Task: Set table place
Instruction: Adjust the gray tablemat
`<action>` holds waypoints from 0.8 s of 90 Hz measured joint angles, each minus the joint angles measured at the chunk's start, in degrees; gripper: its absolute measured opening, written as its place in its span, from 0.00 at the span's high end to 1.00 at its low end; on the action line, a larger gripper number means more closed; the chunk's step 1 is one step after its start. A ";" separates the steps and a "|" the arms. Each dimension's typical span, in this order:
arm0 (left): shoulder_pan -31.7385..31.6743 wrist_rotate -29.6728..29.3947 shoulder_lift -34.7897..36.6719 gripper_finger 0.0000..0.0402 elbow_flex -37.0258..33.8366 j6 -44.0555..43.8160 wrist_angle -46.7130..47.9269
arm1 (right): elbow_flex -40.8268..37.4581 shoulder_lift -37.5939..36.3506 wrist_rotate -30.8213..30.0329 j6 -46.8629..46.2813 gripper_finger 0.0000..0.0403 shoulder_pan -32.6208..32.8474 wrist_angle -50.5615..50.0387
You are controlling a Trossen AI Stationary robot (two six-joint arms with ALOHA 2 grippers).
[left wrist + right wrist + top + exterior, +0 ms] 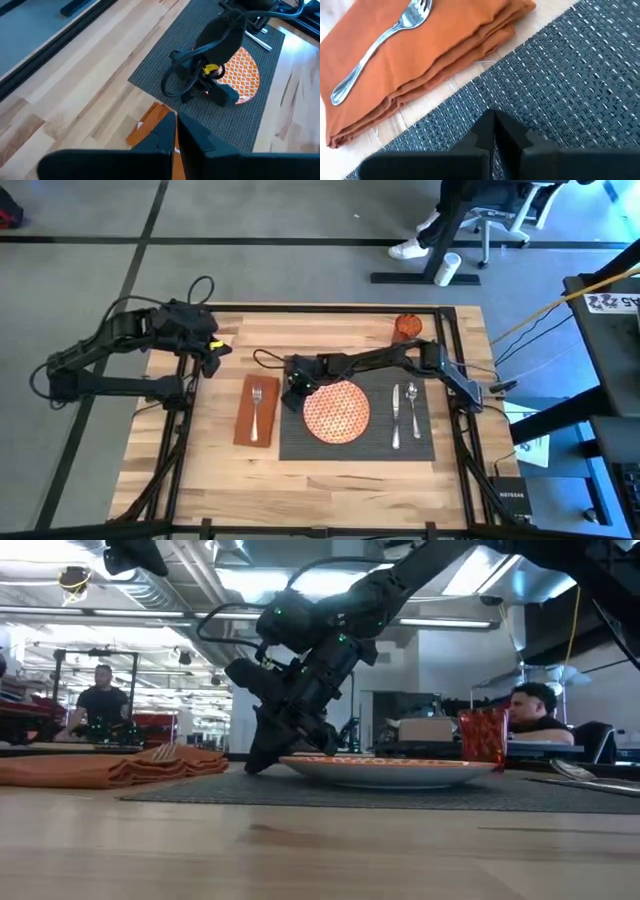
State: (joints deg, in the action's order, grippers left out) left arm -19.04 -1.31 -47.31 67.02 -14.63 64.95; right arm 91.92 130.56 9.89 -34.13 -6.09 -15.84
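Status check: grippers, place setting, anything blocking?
Right gripper shut, down on placemat by plate. Left gripper shut, idle. Fork on napkin. Nothing blocking.

Wood table (200, 450): placemat (420, 448), napkin (245, 420), cup (407, 327) directly on it.

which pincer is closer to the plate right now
The right. The right pincer sits low on the placemat right at the plate's rim, fingers shut. The left pincer hangs beyond the napkin, off the mat, also shut.

On the table (330, 475), placemat (415, 448) holds plate (338, 412), knife (396, 412), spoon (413, 402); fork (256, 408) lies on napkin (246, 425).
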 joint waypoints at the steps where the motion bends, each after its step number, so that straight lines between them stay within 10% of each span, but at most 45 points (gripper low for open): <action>1: -0.01 -0.01 0.00 1.00 0.00 0.00 0.07 | 0.00 0.00 0.00 -0.05 1.00 0.00 0.10; 34: -0.01 -0.01 0.00 1.00 0.00 0.16 0.44 | 0.17 0.82 0.61 -1.98 1.00 -0.74 4.20; 72: -0.01 0.01 0.02 1.00 0.02 6.58 -3.97 | 12.17 -8.86 -5.05 7.09 1.00 -1.25 -12.95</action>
State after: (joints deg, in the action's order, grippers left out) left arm -19.05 -1.30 -47.29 67.05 -8.06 60.97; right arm 104.09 121.71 4.84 -27.04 -7.34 -28.80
